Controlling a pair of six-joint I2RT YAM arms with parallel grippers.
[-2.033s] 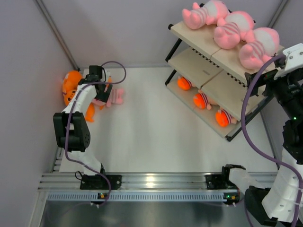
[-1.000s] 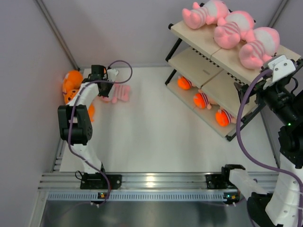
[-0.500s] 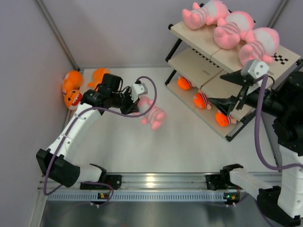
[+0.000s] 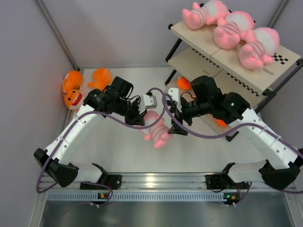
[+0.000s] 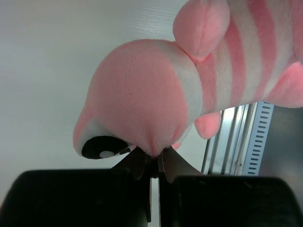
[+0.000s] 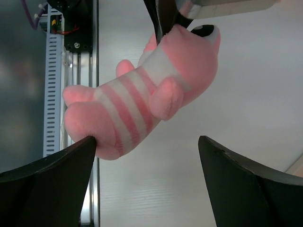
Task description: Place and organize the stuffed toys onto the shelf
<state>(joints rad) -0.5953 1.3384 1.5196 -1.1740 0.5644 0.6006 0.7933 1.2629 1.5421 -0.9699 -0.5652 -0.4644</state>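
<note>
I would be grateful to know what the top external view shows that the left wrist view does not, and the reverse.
Only the top external view shows the shelf, three pink toys on its top board, the orange toys by the left wall, and the right gripper open beside the pink striped toy. Only the left wrist view shows, close up, the left gripper pinched shut on that toy's head, next to its black eye. Both show the toy held above the white table.

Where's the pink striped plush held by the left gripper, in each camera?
Top external: pink striped plush at centre, above the slotted rail.
Left wrist: upper right, rail at right edge.
Right wrist: upper centre, rail at left edge.
Shared landmark: the slotted rail.
</note>
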